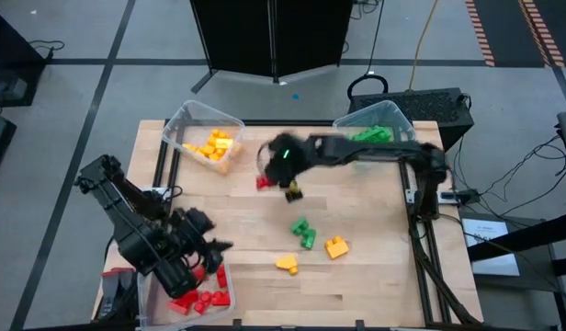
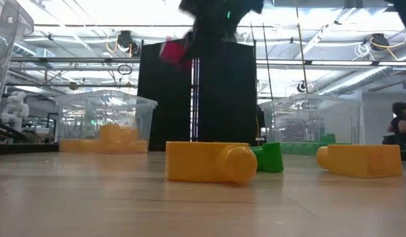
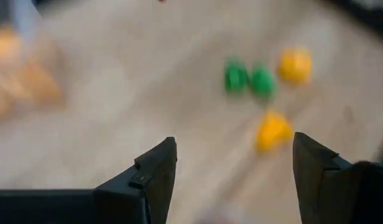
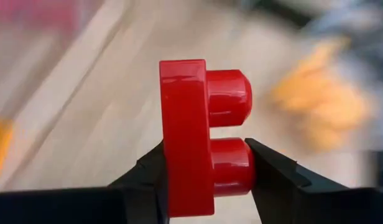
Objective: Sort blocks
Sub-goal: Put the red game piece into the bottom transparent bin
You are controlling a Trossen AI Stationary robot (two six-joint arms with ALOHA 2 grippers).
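My right gripper [image 1: 272,173] hangs above the table's middle, shut on a red two-stud block [image 4: 185,143], which shows high over the table in the low view [image 2: 173,51]. Two green blocks [image 1: 303,233] and two yellow blocks [image 1: 336,246], [image 1: 287,264] lie on the table on their sides. My left gripper [image 3: 235,162] stands open and holds nothing, above the far edge of the bin of red blocks [image 1: 193,296] at the near left. My right gripper pinches the red block between its two fingers: one finger [image 4: 148,180] lies on the flat underside, the other [image 4: 275,171] on the top of one stud [image 4: 234,167]. The second stud sticks out beyond the fingertips. The block is lifted clear of the table.
A clear bin with yellow blocks [image 1: 209,142] stands at the far left and one with green blocks [image 1: 375,131] at the far right. Bare wood lies between the bins and the loose blocks. A person [image 2: 401,128] shows in the room beyond.
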